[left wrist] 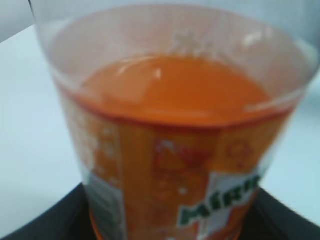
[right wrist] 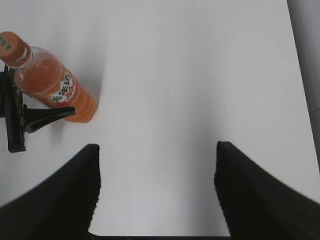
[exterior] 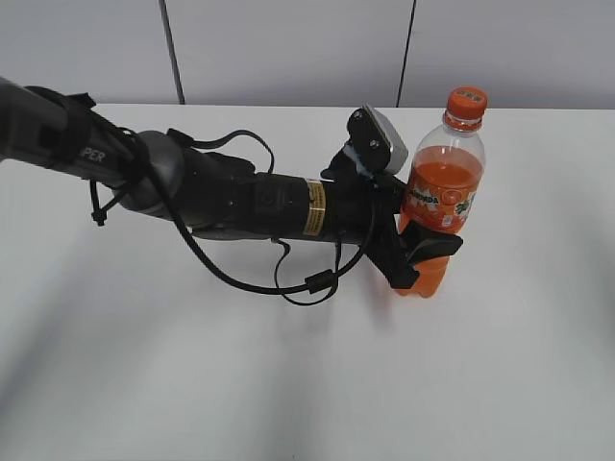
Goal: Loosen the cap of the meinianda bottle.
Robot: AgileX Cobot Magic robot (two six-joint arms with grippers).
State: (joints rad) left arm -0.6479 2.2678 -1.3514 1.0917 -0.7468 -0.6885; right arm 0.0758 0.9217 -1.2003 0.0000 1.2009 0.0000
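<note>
Left gripper (exterior: 420,252): clamped round the waist of the meinianda bottle (exterior: 440,197) | Right gripper (right wrist: 156,192): jaws wide, empty, well apart over bare table (right wrist: 200,75) | Bottle: upright, right of centre, cap (exterior: 466,104) on, held by the left gripper | Risk: low grip may let the bottle spin or tilt when the cap is twisted.

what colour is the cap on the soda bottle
Orange: the small ribbed plastic screw cap matches the drink, clearest in the exterior view.
</note>
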